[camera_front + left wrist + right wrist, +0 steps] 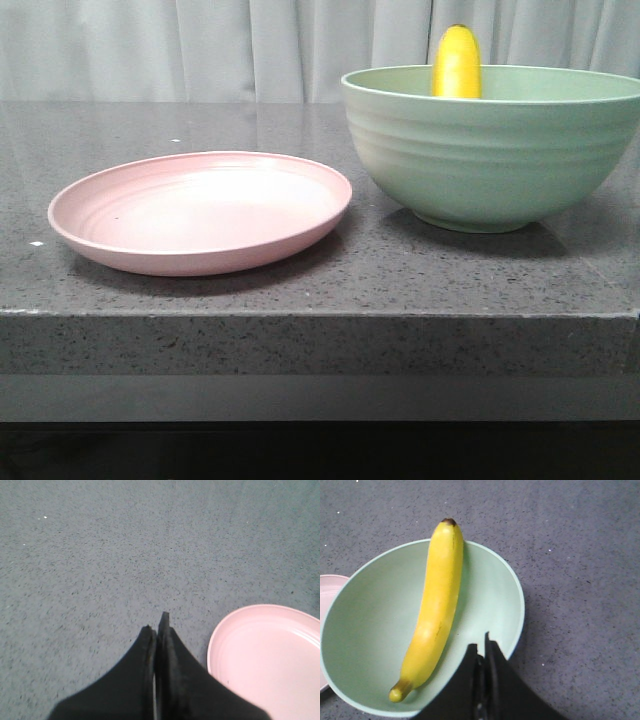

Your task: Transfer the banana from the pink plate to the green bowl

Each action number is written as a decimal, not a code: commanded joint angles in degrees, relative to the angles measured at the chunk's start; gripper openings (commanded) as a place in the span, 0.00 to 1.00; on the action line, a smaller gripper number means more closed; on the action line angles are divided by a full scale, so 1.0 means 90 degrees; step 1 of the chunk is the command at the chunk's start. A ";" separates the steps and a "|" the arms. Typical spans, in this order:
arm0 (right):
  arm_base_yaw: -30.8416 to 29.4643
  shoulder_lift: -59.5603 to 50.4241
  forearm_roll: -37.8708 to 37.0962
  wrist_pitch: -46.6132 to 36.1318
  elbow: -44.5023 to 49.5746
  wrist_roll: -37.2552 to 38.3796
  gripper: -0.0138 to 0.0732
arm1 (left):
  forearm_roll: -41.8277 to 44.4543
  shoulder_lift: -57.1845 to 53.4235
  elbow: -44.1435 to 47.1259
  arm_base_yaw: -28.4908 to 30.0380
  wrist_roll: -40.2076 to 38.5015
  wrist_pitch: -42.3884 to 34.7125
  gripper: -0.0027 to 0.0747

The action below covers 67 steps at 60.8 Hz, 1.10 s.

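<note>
The yellow banana [436, 611] lies inside the mint-green bowl [365, 630], one end leaning up over the rim; in the front view its tip [457, 62] sticks up above the bowl [490, 150] at the right. The pink plate [200, 212] sits empty at the left; it also shows in the left wrist view [270, 660] and as a sliver in the right wrist view [327, 592]. My right gripper [481, 645] is shut and empty, above the bowl's rim, apart from the banana. My left gripper [156, 626] is shut and empty over bare table beside the plate.
The dark speckled stone table [320, 280] has its front edge close below the plate and bowl. Grey curtains [200, 45] hang behind. Neither arm shows in the front view.
</note>
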 commanded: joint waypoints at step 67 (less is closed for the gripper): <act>-0.0024 -0.4260 0.0161 -0.1779 0.3128 -0.0021 0.08 | -0.0136 -0.4245 0.3088 0.0004 -0.0069 -0.1723 0.01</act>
